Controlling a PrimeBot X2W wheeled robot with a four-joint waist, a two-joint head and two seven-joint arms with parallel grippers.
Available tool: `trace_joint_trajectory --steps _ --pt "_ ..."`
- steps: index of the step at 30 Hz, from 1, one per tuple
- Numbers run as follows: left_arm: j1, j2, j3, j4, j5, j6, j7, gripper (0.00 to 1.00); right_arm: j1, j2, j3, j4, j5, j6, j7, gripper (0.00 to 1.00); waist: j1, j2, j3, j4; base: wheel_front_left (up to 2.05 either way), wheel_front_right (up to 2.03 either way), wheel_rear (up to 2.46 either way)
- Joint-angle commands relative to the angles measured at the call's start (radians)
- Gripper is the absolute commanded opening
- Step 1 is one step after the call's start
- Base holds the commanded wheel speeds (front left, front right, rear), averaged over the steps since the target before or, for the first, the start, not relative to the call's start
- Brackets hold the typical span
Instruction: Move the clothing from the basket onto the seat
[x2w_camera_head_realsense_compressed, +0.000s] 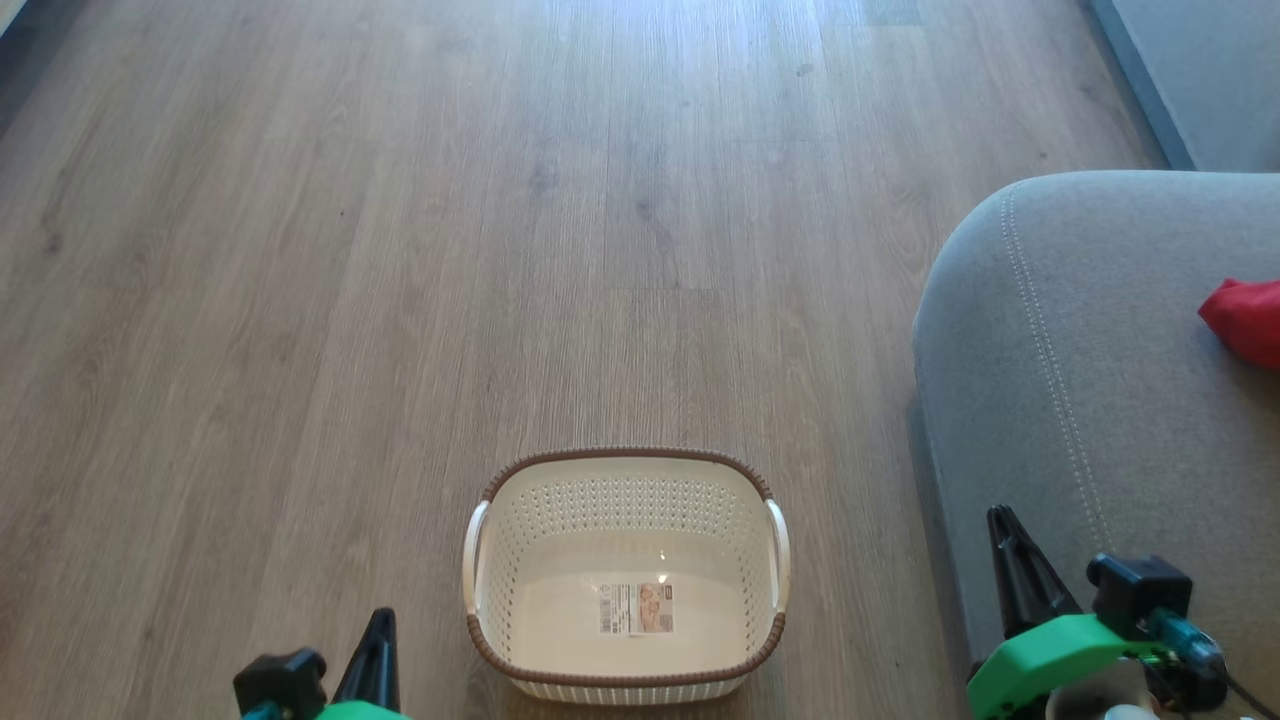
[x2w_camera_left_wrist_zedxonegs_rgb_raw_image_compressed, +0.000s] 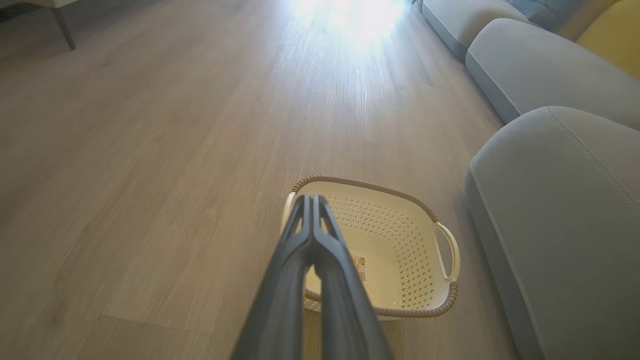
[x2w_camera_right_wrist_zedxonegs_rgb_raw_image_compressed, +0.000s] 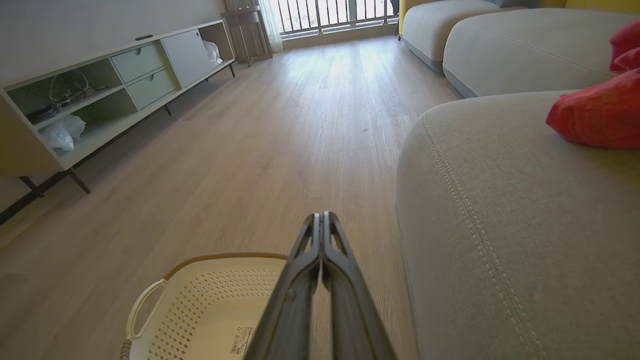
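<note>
The cream basket (x2w_camera_head_realsense_compressed: 625, 500) with its brown rim stands on the wood floor, holding nothing but a sticker on its bottom. Red clothing (x2w_camera_head_realsense_compressed: 1245, 320) lies on the grey seat (x2w_camera_head_realsense_compressed: 1080, 350) at the right edge, and the right wrist view also catches the clothing (x2w_camera_right_wrist_zedxonegs_rgb_raw_image_compressed: 597, 112) on the seat (x2w_camera_right_wrist_zedxonegs_rgb_raw_image_compressed: 500, 210). My left gripper (x2w_camera_head_realsense_compressed: 380, 620) hangs shut to the left of the basket, fingertips pressed together with nothing held (x2w_camera_left_wrist_zedxonegs_rgb_raw_image_compressed: 311, 200). Over the seat's near edge my right gripper (x2w_camera_head_realsense_compressed: 1000, 520) is shut and empty as well (x2w_camera_right_wrist_zedxonegs_rgb_raw_image_compressed: 321, 217). The basket (x2w_camera_left_wrist_zedxonegs_rgb_raw_image_compressed: 430, 260) sits just beside the seat (x2w_camera_left_wrist_zedxonegs_rgb_raw_image_compressed: 560, 210).
A low sideboard (x2w_camera_right_wrist_zedxonegs_rgb_raw_image_compressed: 100, 95) with open shelves and drawers runs along the left wall. Further grey sofa sections (x2w_camera_right_wrist_zedxonegs_rgb_raw_image_compressed: 500, 45) lie beyond the seat. Open wood floor (x2w_camera_head_realsense_compressed: 450, 250) stretches ahead of the basket toward a bright window.
</note>
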Motion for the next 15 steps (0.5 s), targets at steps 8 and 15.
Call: trace_joint_trajectory --steps 8,15 --pt "-0.049 0.0 0.026 -0.037 -0.097 -0.015 0.026 0.0 -0.048 -0.005 -0.01 -0.042 0.11 0.0 0.028 0.0 0.0 0.0 0.003 -0.004 0.0 0.0 0.0" --pt "-0.061 0.0 0.041 -0.041 -0.171 -0.025 0.046 0.0 -0.053 -0.006 -0.014 -0.047 0.194 0.0 0.048 0.0 0.0 0.0 0.006 -0.008 0.0 0.0 0.0"
